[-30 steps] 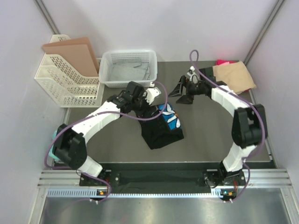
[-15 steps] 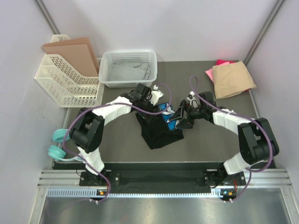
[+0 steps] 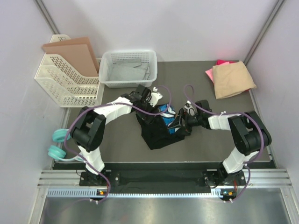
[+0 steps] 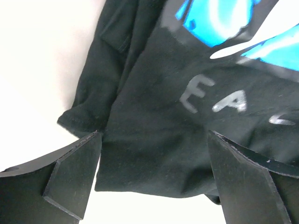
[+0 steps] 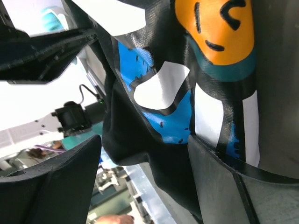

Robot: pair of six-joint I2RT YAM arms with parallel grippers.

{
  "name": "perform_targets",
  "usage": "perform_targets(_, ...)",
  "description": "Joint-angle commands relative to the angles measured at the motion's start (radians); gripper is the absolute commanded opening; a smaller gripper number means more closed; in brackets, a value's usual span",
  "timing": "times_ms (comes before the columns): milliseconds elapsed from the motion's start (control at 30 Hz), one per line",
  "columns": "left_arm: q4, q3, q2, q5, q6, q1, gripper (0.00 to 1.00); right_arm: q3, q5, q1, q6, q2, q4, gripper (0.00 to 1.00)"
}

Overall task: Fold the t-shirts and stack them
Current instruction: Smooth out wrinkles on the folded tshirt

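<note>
The black t-shirt [image 3: 158, 133] lies folded at the table's middle, blue-and-white print [image 3: 167, 114] on top. My left gripper [image 3: 150, 112] is low at its back left edge. In the left wrist view the gripper [image 4: 154, 135] is open, with the shirt's black hem [image 4: 154, 172] between the fingers. My right gripper [image 3: 180, 123] is at the shirt's right edge. In the right wrist view it [image 5: 145, 140] is open around the printed fold [image 5: 173, 126]. The tan t-shirt [image 3: 233, 78] lies folded at the back right, on the pink one [image 3: 224, 62].
A white mesh basket [image 3: 128, 52] stands at the back centre. A white file rack [image 3: 63, 86] holding brown cardboard sheets [image 3: 74, 53] stands at the back left. Teal headphones [image 3: 57, 144] lie at the left edge.
My right arm has swung from the back right down to the black shirt's right edge. My left gripper has shifted slightly towards the shirt's back left edge. The shirt has stayed in place.
</note>
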Motion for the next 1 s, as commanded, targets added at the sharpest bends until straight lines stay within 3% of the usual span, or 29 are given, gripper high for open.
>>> perform_targets(0,-0.006,-0.014,-0.027,0.000,0.026,0.033,0.99,0.036,0.147,0.012,-0.152,0.008,-0.246,0.74)
perform_targets(167,-0.007,-0.040,-0.030,-0.026,0.051,0.033,0.99,0.191,0.210,0.024,-0.200,-0.148,-0.428,0.75)
perform_targets(333,-0.005,-0.045,-0.027,-0.040,0.051,0.036,0.99,0.290,0.179,0.131,-0.102,-0.239,-0.409,0.76)
perform_targets(633,-0.019,-0.039,-0.033,-0.054,0.054,0.036,0.99,0.187,0.133,0.308,0.114,-0.160,-0.060,0.75)
perform_targets(967,-0.022,-0.028,-0.051,-0.033,0.027,0.070,0.99,0.031,0.126,0.366,0.219,-0.029,0.222,0.72)
